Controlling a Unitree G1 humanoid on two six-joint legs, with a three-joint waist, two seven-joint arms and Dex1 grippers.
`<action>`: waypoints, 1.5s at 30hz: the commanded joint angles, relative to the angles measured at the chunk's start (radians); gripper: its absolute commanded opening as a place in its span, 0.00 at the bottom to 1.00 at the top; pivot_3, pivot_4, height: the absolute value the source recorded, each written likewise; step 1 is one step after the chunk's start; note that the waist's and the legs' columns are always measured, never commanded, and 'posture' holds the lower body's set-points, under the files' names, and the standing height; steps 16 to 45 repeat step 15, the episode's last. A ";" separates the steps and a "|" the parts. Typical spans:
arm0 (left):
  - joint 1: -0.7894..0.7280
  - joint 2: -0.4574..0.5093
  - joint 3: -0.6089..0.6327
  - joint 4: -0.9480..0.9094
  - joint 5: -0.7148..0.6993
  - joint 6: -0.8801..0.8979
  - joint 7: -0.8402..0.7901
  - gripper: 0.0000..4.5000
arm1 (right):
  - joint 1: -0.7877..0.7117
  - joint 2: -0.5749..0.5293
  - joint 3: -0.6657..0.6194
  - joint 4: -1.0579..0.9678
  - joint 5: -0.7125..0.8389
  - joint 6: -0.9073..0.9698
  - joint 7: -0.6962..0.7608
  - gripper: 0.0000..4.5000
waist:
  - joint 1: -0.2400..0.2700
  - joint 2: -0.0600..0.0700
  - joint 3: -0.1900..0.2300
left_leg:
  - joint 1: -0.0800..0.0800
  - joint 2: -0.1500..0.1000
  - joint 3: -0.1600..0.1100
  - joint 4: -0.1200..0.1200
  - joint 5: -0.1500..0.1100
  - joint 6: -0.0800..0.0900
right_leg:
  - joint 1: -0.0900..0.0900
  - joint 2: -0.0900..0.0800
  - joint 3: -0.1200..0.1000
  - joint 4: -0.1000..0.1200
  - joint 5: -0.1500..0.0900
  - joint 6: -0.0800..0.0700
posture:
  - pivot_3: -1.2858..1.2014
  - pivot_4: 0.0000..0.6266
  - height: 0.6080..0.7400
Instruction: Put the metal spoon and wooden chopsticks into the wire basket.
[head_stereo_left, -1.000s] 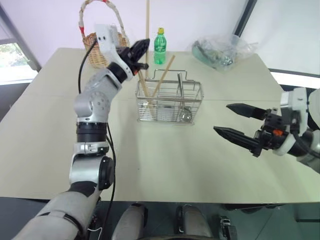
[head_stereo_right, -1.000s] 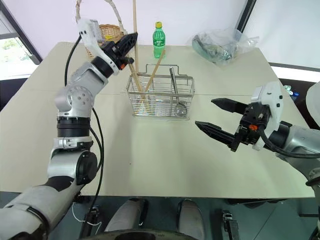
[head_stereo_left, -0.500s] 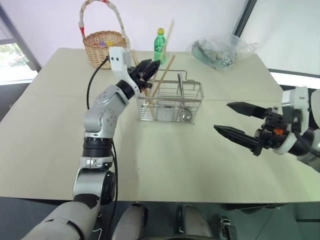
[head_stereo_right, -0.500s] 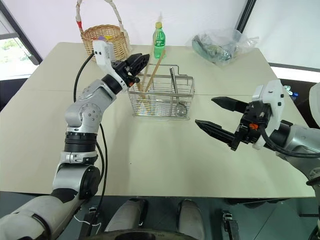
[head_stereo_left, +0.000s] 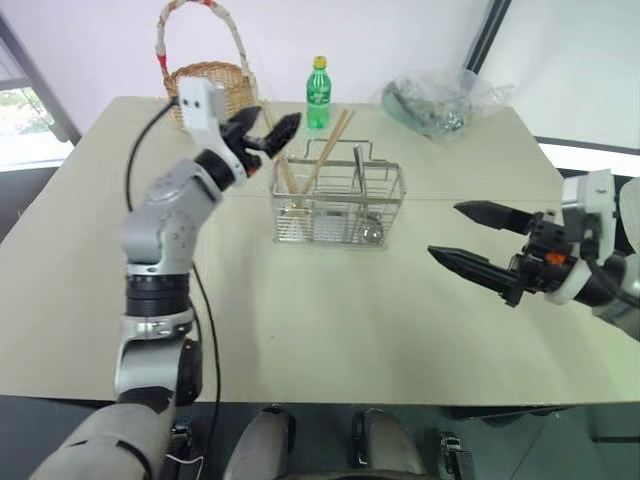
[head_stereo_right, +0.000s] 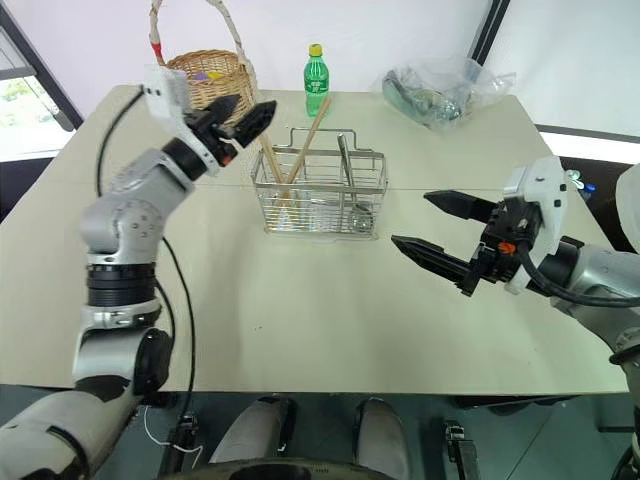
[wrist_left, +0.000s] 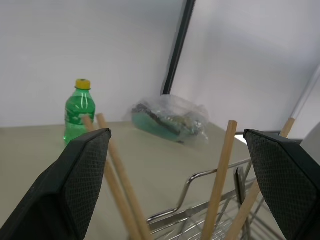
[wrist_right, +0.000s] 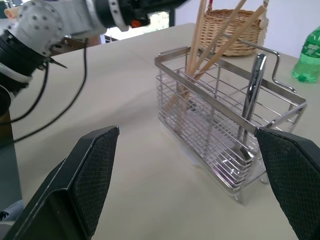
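Observation:
The wire basket (head_stereo_left: 338, 206) stands mid-table. The wooden chopsticks (head_stereo_left: 322, 152) lean inside its left compartment, their tops sticking out above the rim. In the right compartment the metal spoon (head_stereo_left: 361, 176) stands with its bowl down. My left gripper (head_stereo_left: 262, 134) hovers open and holding nothing, just left of the basket's top and apart from the sticks. The left wrist view looks between its fingers (wrist_left: 75, 190) at the chopsticks (wrist_left: 220, 180). Over the table to the right of the basket, my right gripper (head_stereo_left: 470, 238) is open with nothing in it, pointing toward the basket (wrist_right: 225, 115).
A round wicker basket (head_stereo_left: 205, 85) with a tall handle sits at the far left behind my left gripper. A green bottle (head_stereo_left: 319, 94) stands behind the wire basket. A clear plastic bag (head_stereo_left: 440, 100) lies at the far right corner.
My left gripper opened and let go of the chopstick it held upright over the wire basket; the stick dropped in among the others. The left arm swung away to the left.

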 joint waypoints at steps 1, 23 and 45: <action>0.017 0.220 0.002 -0.035 0.038 -0.062 -0.234 0.99 | 0.010 -0.034 0.005 0.074 -0.113 -0.067 0.067 1.00 | -0.008 0.001 0.001 | 0.000 0.000 0.000 0.000 0.000 0.000 | 0.000 0.000 0.000 0.001 0.000 0.000 | 0.52 0.24 0.50; 0.267 0.647 0.125 -0.072 -0.006 -0.074 -0.647 0.99 | -0.152 -0.022 0.142 0.263 -0.296 -0.192 0.209 1.00 | -0.015 0.009 0.003 | 0.000 0.001 -0.001 -0.002 -0.001 0.001 | -0.001 -0.005 0.000 -0.001 -0.003 -0.004 | 0.52 0.24 0.50; 0.267 0.647 0.125 -0.072 -0.006 -0.074 -0.647 0.99 | -0.152 -0.022 0.142 0.263 -0.296 -0.192 0.209 1.00 | -0.015 0.009 0.003 | 0.000 0.001 -0.001 -0.002 -0.001 0.001 | -0.001 -0.005 0.000 -0.001 -0.003 -0.004 | 0.52 0.24 0.50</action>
